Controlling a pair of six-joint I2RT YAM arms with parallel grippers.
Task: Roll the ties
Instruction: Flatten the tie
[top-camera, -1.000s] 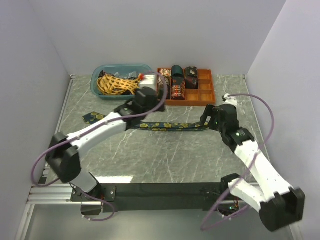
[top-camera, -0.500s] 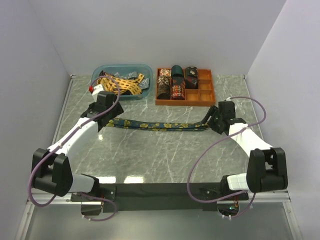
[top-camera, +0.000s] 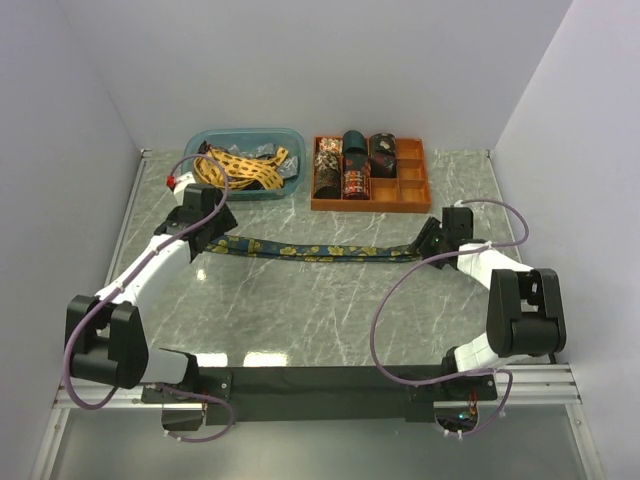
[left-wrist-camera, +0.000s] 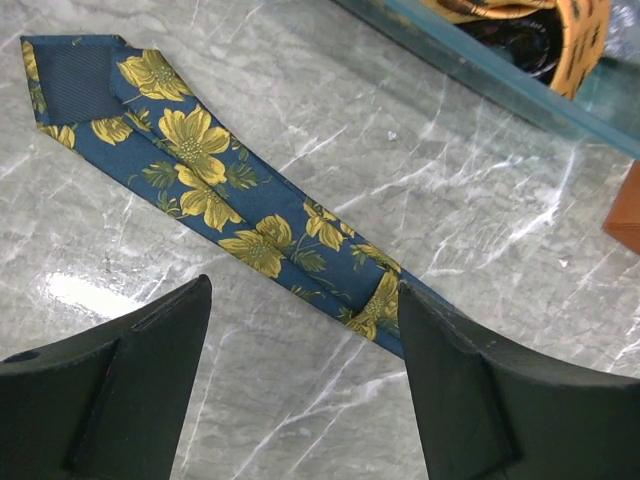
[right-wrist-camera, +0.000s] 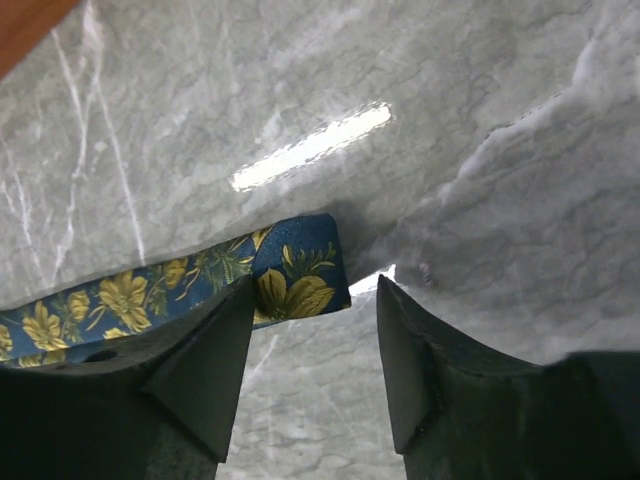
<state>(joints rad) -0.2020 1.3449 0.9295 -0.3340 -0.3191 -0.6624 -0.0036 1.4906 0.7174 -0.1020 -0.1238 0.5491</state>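
Two hands over one tie (top-camera: 320, 250)
Left hand (left-wrist-camera: 300, 310) and right hand (right-wrist-camera: 315, 300) each gaped wide above one of its ends, midway across the table (top-camera: 330, 320).

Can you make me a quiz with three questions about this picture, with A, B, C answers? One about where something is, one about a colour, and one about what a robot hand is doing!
1. Where is the flowery tie?
A. draped over an arm
B. flat on the table, between the left gripper and the right gripper
C. under the table

2. What colour are the flowers on it?
A. yellow
B. pink
C. white

3. The left gripper is:
A. shut on the tie
B. out of sight
C. open

Answers:
1 B: the top view shows it stretched out on the marble from one gripper to the other.
2 A: the left wrist view shows yellow blooms on dark blue.
3 C: its fingers stand wide apart over the tie.
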